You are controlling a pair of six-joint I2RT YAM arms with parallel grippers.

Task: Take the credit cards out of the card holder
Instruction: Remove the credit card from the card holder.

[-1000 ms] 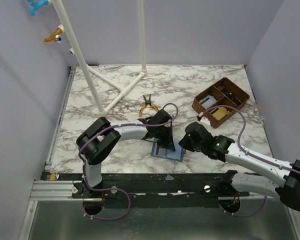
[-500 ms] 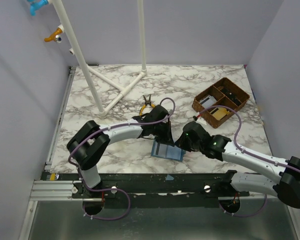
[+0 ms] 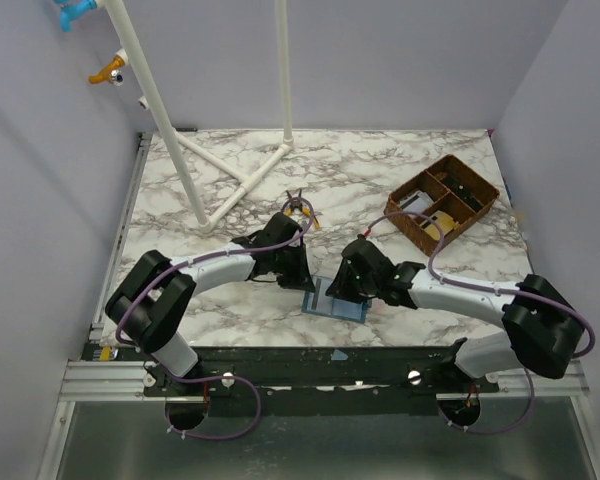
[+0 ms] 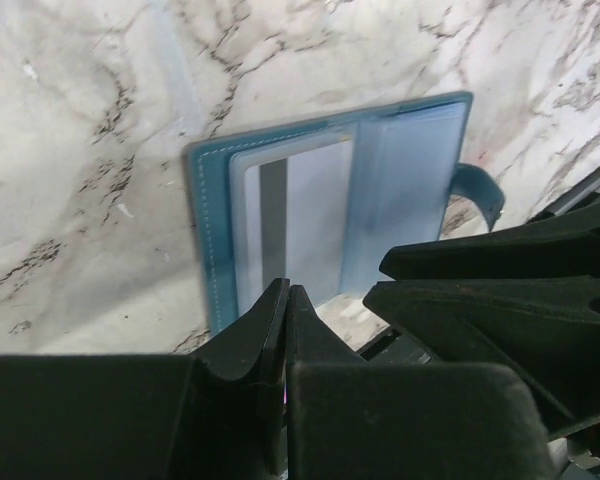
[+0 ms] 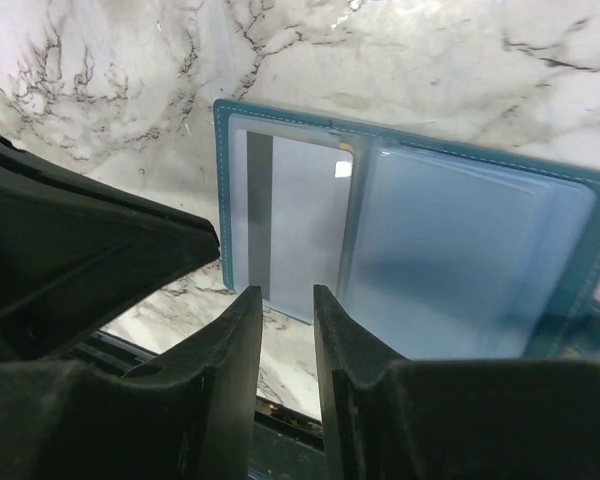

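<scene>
The blue card holder (image 3: 338, 302) lies open and flat near the table's front edge. In the left wrist view the card holder (image 4: 212, 230) shows a pale card (image 4: 315, 215) with a dark stripe in its left clear pocket. My left gripper (image 4: 287, 292) is shut with nothing in it, its tips just over the holder's near edge. My right gripper (image 5: 285, 292) is open by a narrow gap, empty, hovering at the near edge of the card (image 5: 305, 215) in the card holder (image 5: 460, 250). From above, the left gripper (image 3: 302, 280) and right gripper (image 3: 342, 290) flank the holder.
A brown compartment tray (image 3: 477, 205) with small items stands at the back right. Yellow-handled pliers (image 3: 300, 208) lie behind the left arm. A white pipe frame (image 3: 242, 180) rises at the back left. The table's front edge runs just below the holder.
My left gripper has drawn back leftward off the holder, staying shut. My right gripper has swung left over the holder and its jaws have parted a little.
</scene>
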